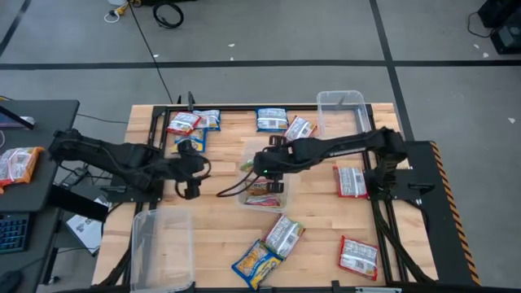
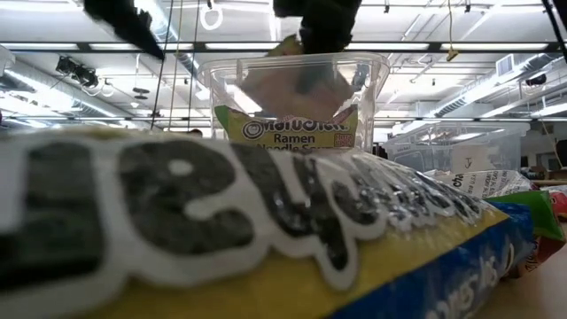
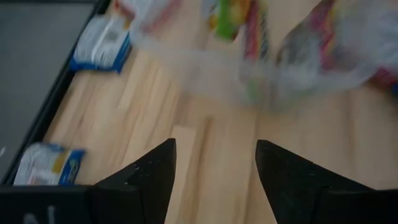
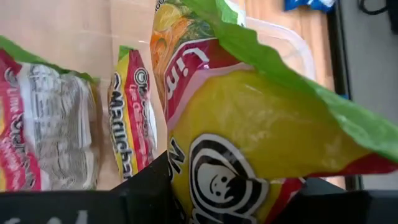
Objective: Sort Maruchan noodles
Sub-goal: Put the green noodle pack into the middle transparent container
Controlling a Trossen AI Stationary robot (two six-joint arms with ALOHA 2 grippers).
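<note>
Maruchan noodle packets lie across the wooden table: blue ones [image 1: 195, 122] [image 1: 271, 120] at the far side, red-and-white ones [image 1: 350, 181] [image 1: 358, 256] on the right, a silvery one [image 1: 283, 236] and a blue-and-yellow one [image 1: 256, 264] near the front. A clear tub [image 1: 262, 194] in the middle holds green-pink packets [image 4: 56, 137]. My right gripper [image 1: 264, 169] hangs over this tub, shut on a green-pink-yellow packet [image 4: 249, 124]. My left gripper [image 3: 214, 146] is open over bare wood left of the tub, with nothing between its fingers. My right gripper pinches the green-pink-yellow packet between its two fingers at the packet's near end [image 4: 230, 193]. The fingers slant down from the table's right side. The packet sticks out beyond the fingers with its green sealed edge [image 4: 292, 81] farthest off, lifted over the middle tub's opening.
A second clear tub [image 1: 340, 110] stands at the far right and a third [image 1: 163, 244] at the near left. A blue-and-yellow packet [image 2: 266, 230] lies right before the low camera. A desk [image 1: 32, 130] with another packet stands left of the table.
</note>
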